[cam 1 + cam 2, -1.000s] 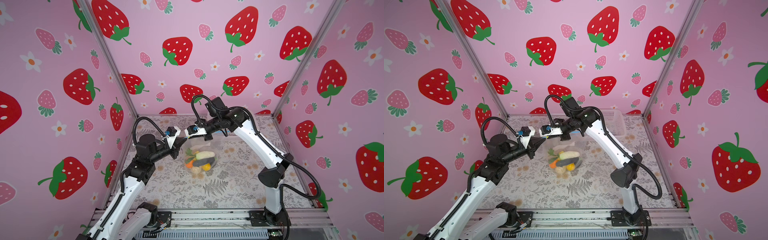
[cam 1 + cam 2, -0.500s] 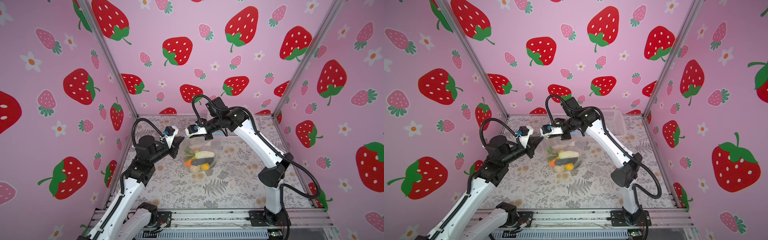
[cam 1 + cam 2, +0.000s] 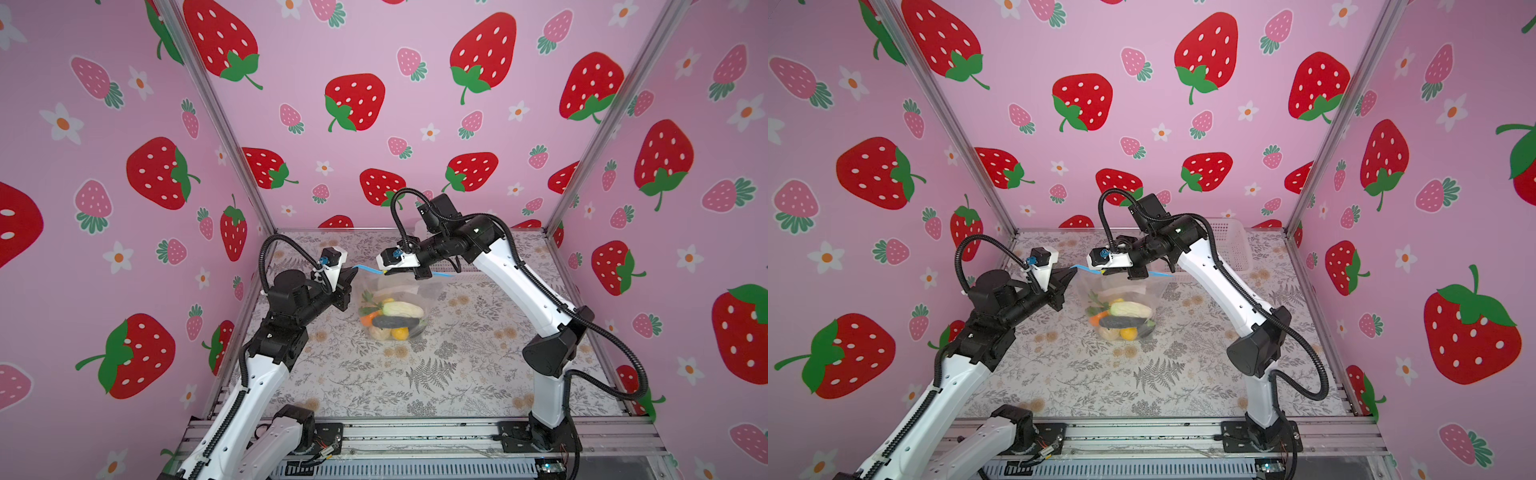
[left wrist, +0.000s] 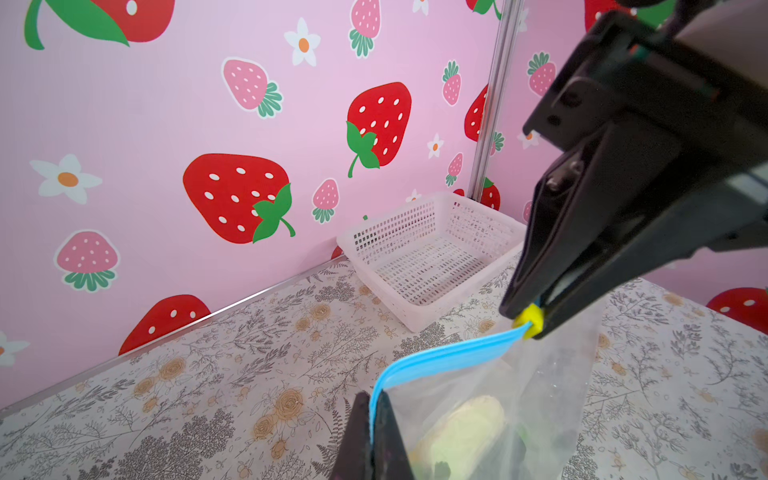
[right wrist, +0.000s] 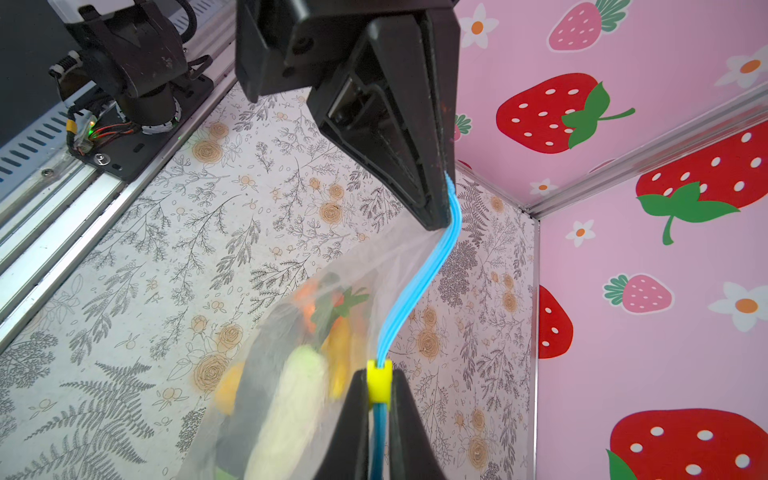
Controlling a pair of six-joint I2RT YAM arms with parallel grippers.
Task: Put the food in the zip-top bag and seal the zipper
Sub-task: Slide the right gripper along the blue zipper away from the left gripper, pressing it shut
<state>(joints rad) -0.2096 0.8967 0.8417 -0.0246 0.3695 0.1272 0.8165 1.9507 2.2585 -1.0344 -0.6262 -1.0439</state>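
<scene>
At the zipper [image 4: 449, 355]: left gripper [image 4: 374, 409] pinched its end; right gripper [image 5: 379, 399] clamped yellow slider [image 5: 379, 376].
Slider: probably wanted taut strip, steady pull.

Both arms are raised above the table and reach toward the middle, tips facing each other at close range. The left gripper [image 4: 375, 405] is pinched tight on one end of the zipper [image 4: 457, 349]. The right gripper [image 5: 378, 388] – elbow bent, forearm stretched across – is clamped on the same strip.
</scene>
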